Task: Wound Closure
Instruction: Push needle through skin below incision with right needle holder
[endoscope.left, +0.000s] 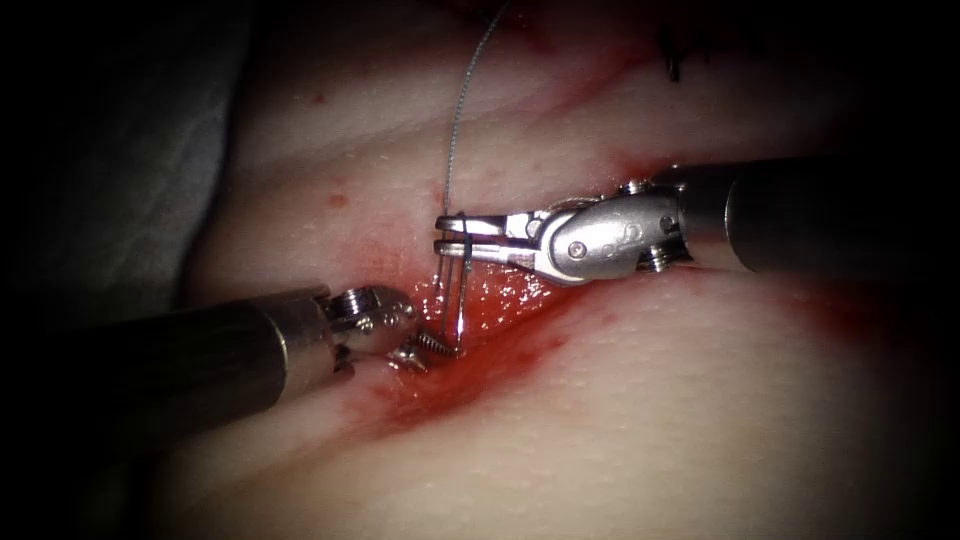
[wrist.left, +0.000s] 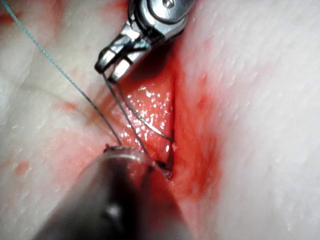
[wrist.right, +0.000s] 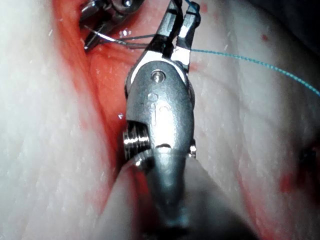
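1. Pale tissue (endoscope.left: 640, 420) lies under everything we see, and it looks dark at the edges of the endoscope view.
2. We see the cut (endoscope.left: 490, 310) running across the tissue, open and wet, with red fluid (endoscope.left: 450, 390) in it and around it.
3. We see the right tool (endoscope.left: 455, 237) coming in from the right, with its tip above the cut.
4. Its two jaws are nearly together, and thread is looped around them close to the jaw tips.
5. We cannot tell if the needle is held in these jaws.
6. From the jaws thread goes down across the open cut toward the left tool (endoscope.left: 425, 350).
7. We cannot tell if the needle's end is in the tissue or only lying on it.
8. We see the thread (endoscope.left: 462, 110) pass by the right tool's jaws and go up and away over the tissue on the far side of the cut.
9. We see the left tool coming in from the left, with its tip low at the edge of the cut, close to the needle's lower end.
10. We cannot tell if the left tool is holding anything.
11. In the left wrist view we see two thin dark lines going from the right tool (wrist.left: 112, 62) down across the cut to the left tool's tip.
12. We see some dark stitches (endoscope.left: 672, 62) far off on the tissue.
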